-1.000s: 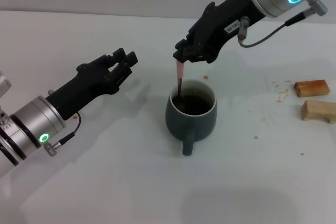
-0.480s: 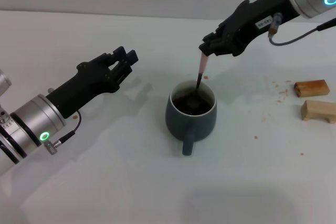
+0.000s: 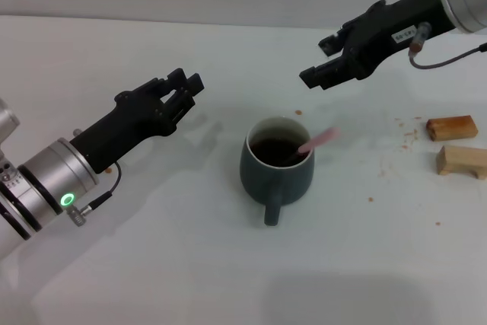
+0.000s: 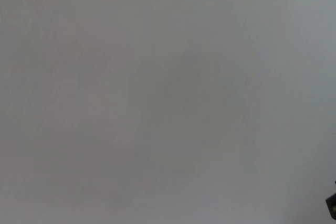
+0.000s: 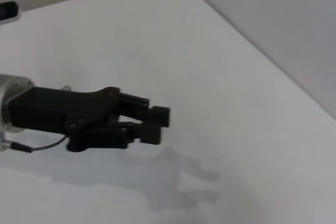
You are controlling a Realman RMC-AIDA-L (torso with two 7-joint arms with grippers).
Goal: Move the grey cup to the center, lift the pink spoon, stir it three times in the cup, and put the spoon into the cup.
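Observation:
The grey cup [image 3: 278,173] stands upright on the white table in the middle of the head view. Its handle points toward me and dark liquid is inside. The pink spoon [image 3: 318,139] rests in the cup. Its bowl is down in the liquid and its pink handle leans out over the right rim. My right gripper [image 3: 319,62] is open and empty, above and behind the cup to the right, apart from the spoon. My left gripper [image 3: 185,93] is open and empty, left of the cup. It also shows in the right wrist view [image 5: 155,124].
Two tan wooden blocks [image 3: 451,127] [image 3: 461,160] lie at the right edge of the table. Small crumbs [image 3: 407,136] are scattered near them. The left wrist view shows only bare table surface.
My right gripper let go of the spoon and moved to the right. The spoon tipped over and now leans on the cup's right rim. The left arm hardly moved.

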